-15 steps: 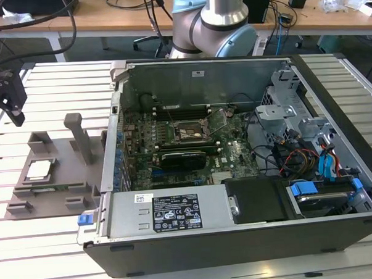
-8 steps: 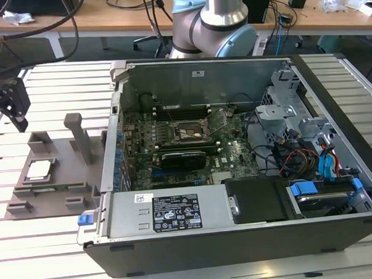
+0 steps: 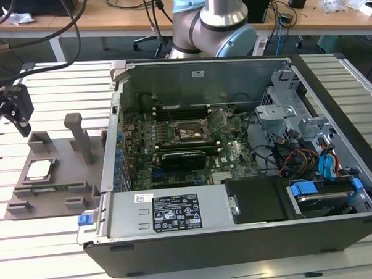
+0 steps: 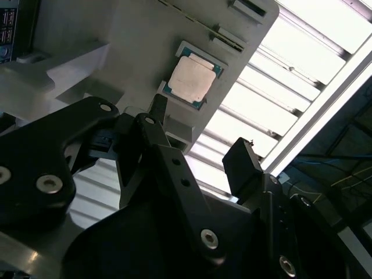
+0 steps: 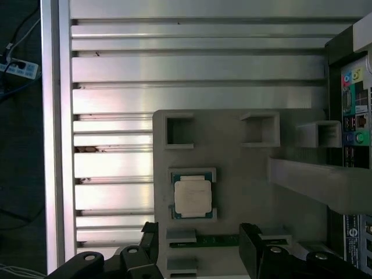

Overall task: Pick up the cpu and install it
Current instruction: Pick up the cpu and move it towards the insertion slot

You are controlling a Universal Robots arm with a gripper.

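Exterior view shows cpu (image 3: 39,170) on slatted table (image 3: 49,256) fixture (image 3: 62,150), wooden desks (image 3: 107,22) behind

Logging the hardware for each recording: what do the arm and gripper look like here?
The arm is a silver-grey metal tube with pale blue joint covers. The gripper is matte black, with two angular, linked fingers dotted with silver screw heads. In the exterior view, black cables run towards it.
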